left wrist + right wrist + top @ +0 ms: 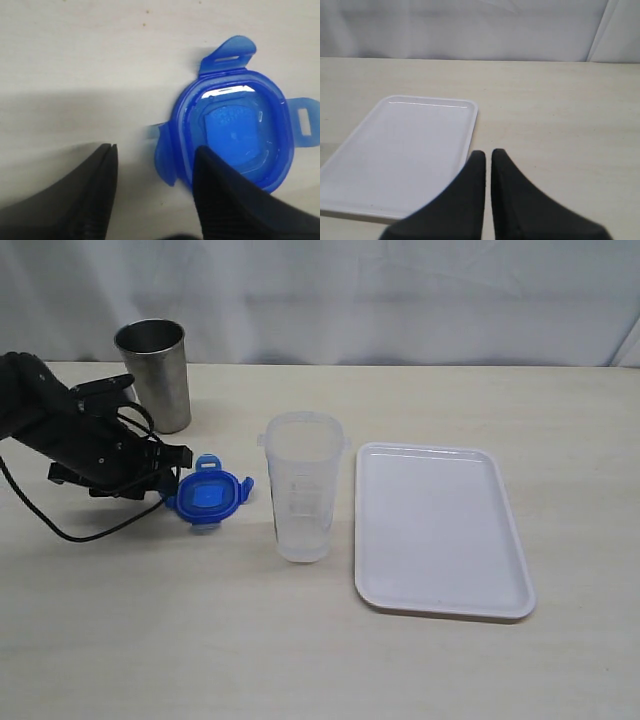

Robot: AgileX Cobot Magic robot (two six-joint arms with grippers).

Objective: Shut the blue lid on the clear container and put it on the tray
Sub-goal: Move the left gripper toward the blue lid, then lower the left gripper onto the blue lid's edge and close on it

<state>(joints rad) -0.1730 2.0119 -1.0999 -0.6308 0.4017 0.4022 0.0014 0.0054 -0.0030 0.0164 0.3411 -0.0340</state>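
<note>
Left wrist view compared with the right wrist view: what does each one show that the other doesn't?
Only the left wrist view shows the blue lid, lying flat with the open left tool straddling its rim. Only the right wrist view shows the tray, beyond the shut right tool. Both show the pale table.

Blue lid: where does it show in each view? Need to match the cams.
Exterior: the blue lid lies left of the clear container, at the tip of the left gripper.
Left wrist: the lid lies just ahead of the open fingers, one overlapping its rim.
Right wrist: not in it.
Shared landmark: the left gripper, seen in the exterior and left wrist views.
</note>
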